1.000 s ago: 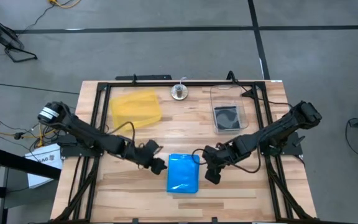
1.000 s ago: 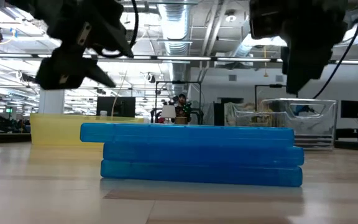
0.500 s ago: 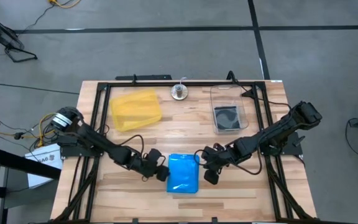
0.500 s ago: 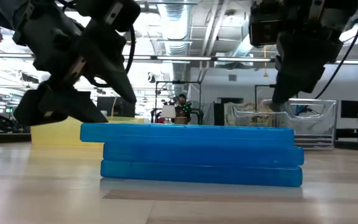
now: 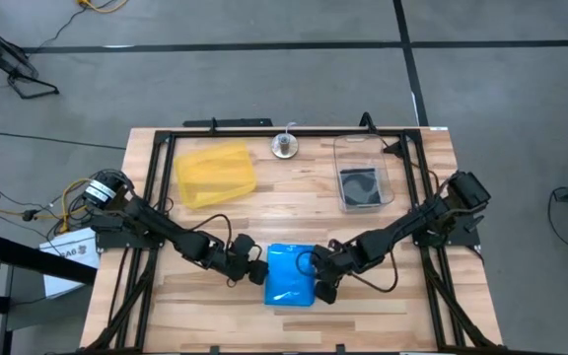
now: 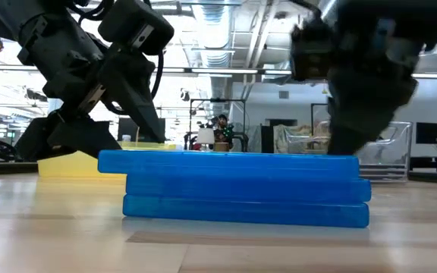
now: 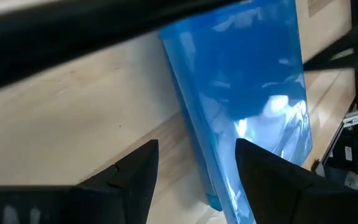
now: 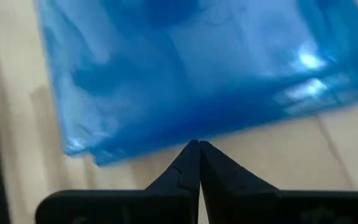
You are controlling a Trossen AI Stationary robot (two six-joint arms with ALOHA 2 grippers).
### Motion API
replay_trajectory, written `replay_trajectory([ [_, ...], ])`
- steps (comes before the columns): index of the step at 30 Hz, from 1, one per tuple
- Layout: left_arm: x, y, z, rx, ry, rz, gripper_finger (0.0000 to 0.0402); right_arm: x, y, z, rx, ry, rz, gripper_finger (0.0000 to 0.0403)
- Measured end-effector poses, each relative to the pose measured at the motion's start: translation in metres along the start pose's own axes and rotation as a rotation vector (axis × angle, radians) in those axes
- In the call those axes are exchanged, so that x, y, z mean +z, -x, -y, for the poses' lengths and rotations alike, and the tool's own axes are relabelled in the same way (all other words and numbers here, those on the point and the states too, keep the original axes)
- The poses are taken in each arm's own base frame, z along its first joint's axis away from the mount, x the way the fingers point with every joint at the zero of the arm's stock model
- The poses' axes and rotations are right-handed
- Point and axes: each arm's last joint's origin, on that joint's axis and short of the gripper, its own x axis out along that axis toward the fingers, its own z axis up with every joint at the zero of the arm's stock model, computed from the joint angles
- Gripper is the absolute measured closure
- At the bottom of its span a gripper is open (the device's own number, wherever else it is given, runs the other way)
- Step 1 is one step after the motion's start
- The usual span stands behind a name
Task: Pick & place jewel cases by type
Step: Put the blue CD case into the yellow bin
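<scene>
Three translucent blue jewel cases lie stacked flat on the table near its front edge; in the low view the top one juts a little to the left. My left gripper is open at the stack's left edge, low over the table, and touches nothing. My right gripper is shut, its tips at the stack's right edge. A clear case with a black inside lies in the clear tub at the back right. My right gripper's shut fingertips point at the right edge of the blue stack, coming steeply down from the table's right. I cannot tell whether they touch it. The stack lies flat on the table.
A flat yellow tray lies at the back left. A small metal thing stands at the middle of the far edge. A black frame runs along the table's sides. Bare wood shows between the stack and the tray.
My left gripper has gone down and toward the table's right, up to the stack's left edge. My right gripper has gone toward the table's left and down, up to the stack's right edge. The blue stack has kept its place.
</scene>
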Motion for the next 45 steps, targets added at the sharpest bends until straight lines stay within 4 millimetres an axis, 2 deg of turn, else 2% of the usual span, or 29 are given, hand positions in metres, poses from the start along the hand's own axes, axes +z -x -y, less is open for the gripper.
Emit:
replay_trajectory([
  [4, 0.000, 0.000, -0.001, 0.006, -0.001, -0.001, 0.0196, 0.004, 0.001, -0.003, 0.006, 0.005, 0.010, 0.0403],
  [16, 0.012, -0.003, -0.002, 0.021, -0.005, 0.026, 0.0196, 0.022, 0.000, 0.015, -0.024, -0.012, 0.054, 0.0403],
  [26, 0.019, -0.004, -0.001, 0.013, -0.006, 0.053, 0.0196, 0.041, 0.001, 0.020, 0.027, -0.030, 0.157, 0.0403],
  [31, 0.019, -0.004, -0.002, 0.022, -0.015, 0.058, 0.0196, 0.044, 0.001, 0.028, 0.008, -0.041, 0.135, 0.0403],
  [35, 0.018, -0.004, -0.003, 0.026, -0.015, 0.048, 0.0196, 0.050, 0.013, 0.026, -0.007, -0.045, 0.079, 0.0403],
  [41, 0.018, -0.004, -0.002, 0.023, -0.010, 0.048, 0.0196, 0.043, 0.022, 0.012, -0.026, 0.017, 0.002, 0.0403],
  [45, 0.018, -0.004, -0.002, 0.022, -0.007, 0.048, 0.0196, 0.031, 0.011, 0.012, -0.068, 0.012, -0.066, 0.0403],
])
